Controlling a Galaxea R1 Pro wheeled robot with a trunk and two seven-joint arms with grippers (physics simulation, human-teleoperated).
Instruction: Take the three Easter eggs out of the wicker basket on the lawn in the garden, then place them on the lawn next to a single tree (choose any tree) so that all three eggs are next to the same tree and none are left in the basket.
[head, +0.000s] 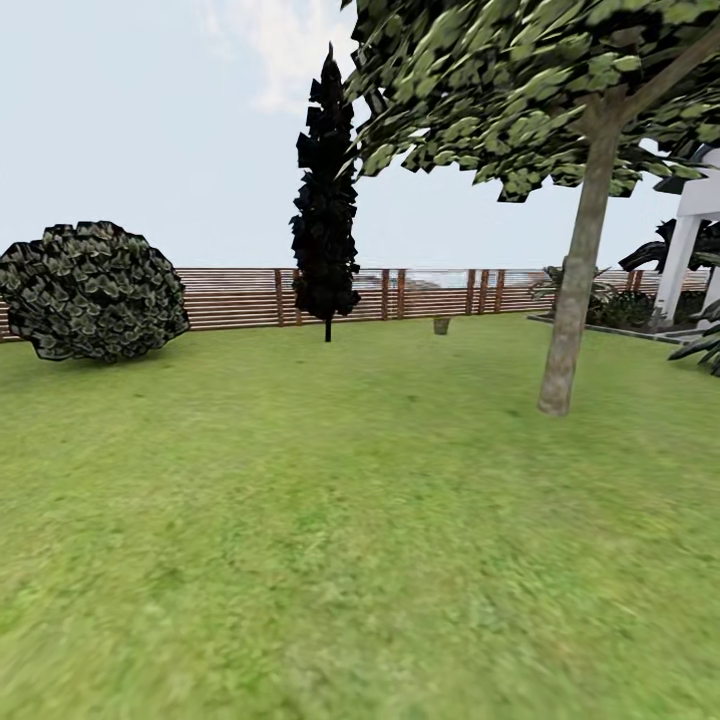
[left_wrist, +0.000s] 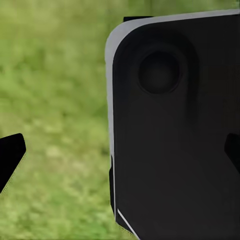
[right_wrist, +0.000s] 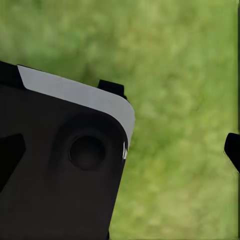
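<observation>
Lawn (head: 330, 520) open; wicker basket (head: 441, 325) far off by fence (head: 240, 297). Eggs unseen, likely light, smooth, fragile: pinch gently mid-body. Both grippers' jaws look apart, holding nothing

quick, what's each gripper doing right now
Left gripper: open, fingers spread wide, nothing between them but the other arm's dark wrist and grass.
Right gripper: open, fingers spread wide, holding nothing.
</observation>
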